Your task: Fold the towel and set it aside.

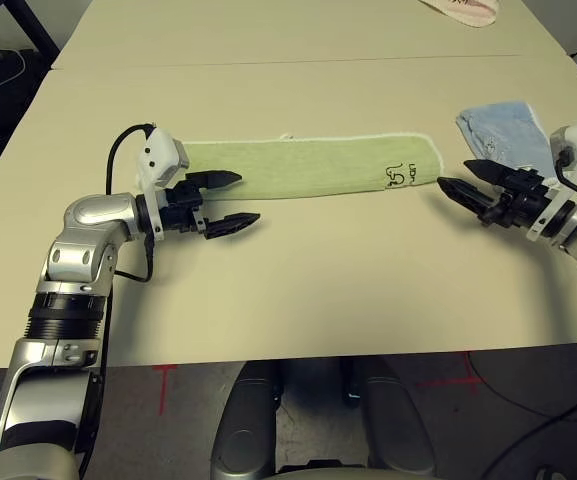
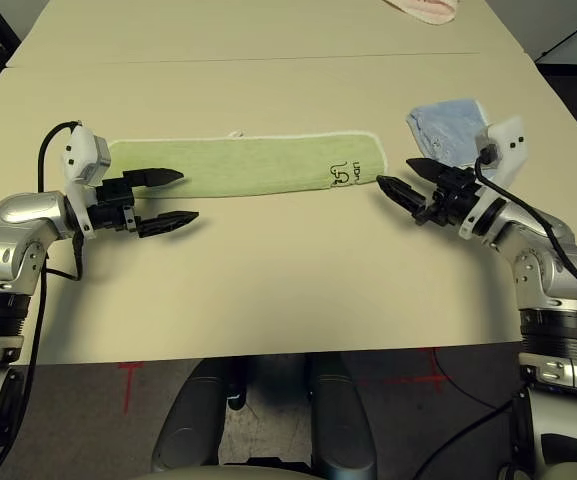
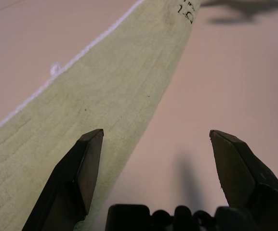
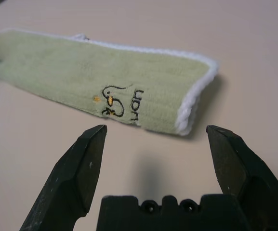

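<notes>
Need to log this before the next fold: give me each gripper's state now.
Left gripper: open, holding nothing, at the left end of the light green towel.
Right gripper: open, holding nothing, just off the towel's right end.

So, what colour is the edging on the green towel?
White, running along the edge of the light green towel; the right wrist view shows it best.

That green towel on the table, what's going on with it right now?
The towel lies flat on the table as a long narrow strip, apparently already folded lengthwise. The left gripper sits at one end, jaws open, one finger over the cloth. The right gripper faces the other end, near the dark mark, jaws open and just short of the edge. Neither holds anything. A light blue towel lies behind the right gripper and a pink cloth at the far edge.
</notes>
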### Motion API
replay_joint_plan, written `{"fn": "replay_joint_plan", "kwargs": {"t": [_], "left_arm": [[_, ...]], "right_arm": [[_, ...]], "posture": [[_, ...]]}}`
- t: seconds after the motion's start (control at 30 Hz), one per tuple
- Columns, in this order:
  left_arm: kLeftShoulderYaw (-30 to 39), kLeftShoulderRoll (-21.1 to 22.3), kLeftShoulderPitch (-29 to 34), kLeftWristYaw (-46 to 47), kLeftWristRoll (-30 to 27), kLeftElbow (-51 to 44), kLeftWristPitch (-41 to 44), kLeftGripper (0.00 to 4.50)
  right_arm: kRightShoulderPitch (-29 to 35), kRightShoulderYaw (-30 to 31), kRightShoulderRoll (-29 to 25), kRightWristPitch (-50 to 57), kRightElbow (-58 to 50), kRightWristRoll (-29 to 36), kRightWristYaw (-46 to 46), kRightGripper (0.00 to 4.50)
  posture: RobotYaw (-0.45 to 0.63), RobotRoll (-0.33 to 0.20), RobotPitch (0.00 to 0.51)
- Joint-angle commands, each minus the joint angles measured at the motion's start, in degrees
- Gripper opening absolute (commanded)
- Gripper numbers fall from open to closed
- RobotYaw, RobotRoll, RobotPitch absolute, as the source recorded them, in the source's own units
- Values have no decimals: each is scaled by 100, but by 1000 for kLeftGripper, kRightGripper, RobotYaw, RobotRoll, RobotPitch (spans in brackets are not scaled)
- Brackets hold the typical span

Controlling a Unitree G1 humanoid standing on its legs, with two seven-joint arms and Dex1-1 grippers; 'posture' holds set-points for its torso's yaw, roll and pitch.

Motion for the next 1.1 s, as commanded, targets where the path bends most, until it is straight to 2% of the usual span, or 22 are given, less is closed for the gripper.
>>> {"fn": "replay_joint_plan", "kwargs": {"t": [0.03,0.13,0.47,0.7,0.87,1.1], "left_arm": [[-81,27,-73,-35,124,153,-178,4458],[-109,29,-137,-9,208,293,-286,4458],[-94,18,-76,-21,66,-113,40,4458],[-74,53,-28,-51,31,-332,257,4458],[-62,62,17,-50,3,-465,374,4458],[-15,112,133,-9,-51,-630,492,4458]], "right_arm": [[157,-297,321,659,-401,489,-587,4459],[159,-268,598,962,-446,518,-1049,4459],[18,-1044,1364,2457,-768,1783,-2545,4459],[-166,-1476,1936,3082,-854,2666,-3561,4459],[-233,-1538,2301,3049,-845,2990,-4088,4459],[-430,-1536,2478,2449,-501,2834,-4381,4459]], "posture": [[67,0,234],[62,0,237],[70,0,246],[73,0,247],[80,0,246],[82,0,247]]}}
